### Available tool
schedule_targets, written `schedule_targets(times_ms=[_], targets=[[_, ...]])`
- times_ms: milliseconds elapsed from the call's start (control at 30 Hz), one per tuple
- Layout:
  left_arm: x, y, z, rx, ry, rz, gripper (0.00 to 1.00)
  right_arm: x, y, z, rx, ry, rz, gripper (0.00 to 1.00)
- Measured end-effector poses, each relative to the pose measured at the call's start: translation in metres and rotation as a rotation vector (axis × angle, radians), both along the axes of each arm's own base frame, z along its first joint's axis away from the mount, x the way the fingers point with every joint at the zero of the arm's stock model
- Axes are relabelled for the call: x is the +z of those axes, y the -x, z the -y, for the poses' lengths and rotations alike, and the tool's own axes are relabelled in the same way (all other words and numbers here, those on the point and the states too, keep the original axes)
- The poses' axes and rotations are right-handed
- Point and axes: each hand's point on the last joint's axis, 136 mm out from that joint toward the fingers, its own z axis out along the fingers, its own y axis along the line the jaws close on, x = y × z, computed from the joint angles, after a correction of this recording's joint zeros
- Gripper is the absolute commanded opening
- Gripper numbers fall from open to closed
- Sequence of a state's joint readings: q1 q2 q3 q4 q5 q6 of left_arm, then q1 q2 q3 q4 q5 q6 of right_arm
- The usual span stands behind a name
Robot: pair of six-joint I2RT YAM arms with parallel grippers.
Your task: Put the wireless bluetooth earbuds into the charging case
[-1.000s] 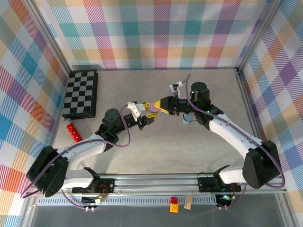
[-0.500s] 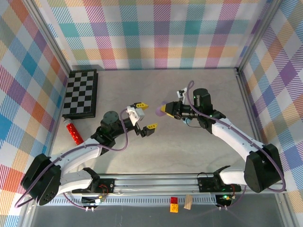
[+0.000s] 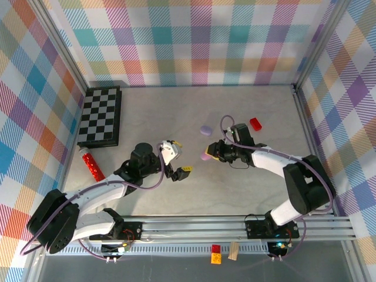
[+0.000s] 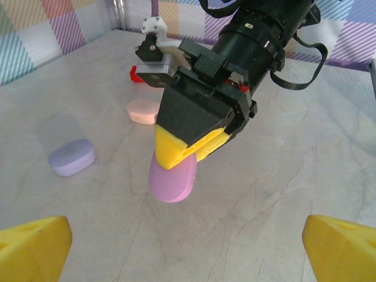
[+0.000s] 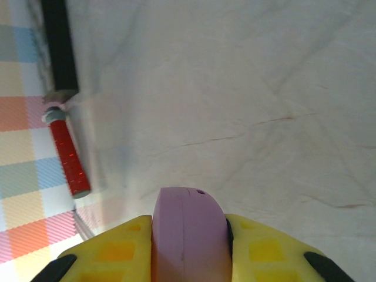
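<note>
right gripper (image 3: 207, 156) is clamped shut on the purple charging case (image 4: 172, 178). both yellow pads press its flat sides and about half of it sticks out past the tips. i'm taking that case as my landmark. it hangs low over the table (image 3: 235, 188), and i can't tell if it touches. its lid looks closed, with a small hole on the top edge in the right wrist view. i can't tell if any earbuds are inside.

left gripper (image 3: 182, 157) faces the case from the other side, jaws wide open and holding nothing. in the left wrist view the case sits dead centre between my two left fingertips (image 4: 32, 244), ahead of them and not between them. the case's long axis runs out along the right fingers, pointing at the left jaws.

my call: this is the right gripper setting the case down on the table, and the left arm is the free one nearest. it can stay open, with no need to close on the exposed half.

a lilac case (image 3: 205, 130) lies just behind the purple one toward the back wall. a pink case (image 4: 144, 110) and a red block (image 3: 256, 124) lie further behind.
</note>
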State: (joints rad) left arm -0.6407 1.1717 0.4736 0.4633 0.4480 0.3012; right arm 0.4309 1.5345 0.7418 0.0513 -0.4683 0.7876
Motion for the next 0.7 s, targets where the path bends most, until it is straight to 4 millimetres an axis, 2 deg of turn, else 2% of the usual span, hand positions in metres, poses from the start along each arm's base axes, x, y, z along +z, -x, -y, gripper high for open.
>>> schedule_targets(times_ms=[100,233,367,567,700], targets=[[-0.006,0.0,0.001,-0.005,-0.009,-0.014,1.0,-0.014,0.0,0.005,-0.008,0.043,-0.013,0.2],[-0.003,0.0,0.002,-0.008,-0.001,-0.007,1.0,-0.029,-0.001,0.01,-0.013,0.088,-0.021,0.22],[-0.003,0.001,0.003,-0.015,0.002,-0.007,1.0,-0.037,-0.003,0.015,-0.022,0.131,-0.014,0.29],[-0.004,0.002,0.002,-0.017,-0.01,-0.007,1.0,-0.043,-0.004,0.025,-0.031,0.199,0.01,0.57],[-0.001,0.004,-0.005,-0.005,-0.025,0.008,1.0,-0.031,-0.006,0.036,-0.046,0.252,0.065,0.68]])
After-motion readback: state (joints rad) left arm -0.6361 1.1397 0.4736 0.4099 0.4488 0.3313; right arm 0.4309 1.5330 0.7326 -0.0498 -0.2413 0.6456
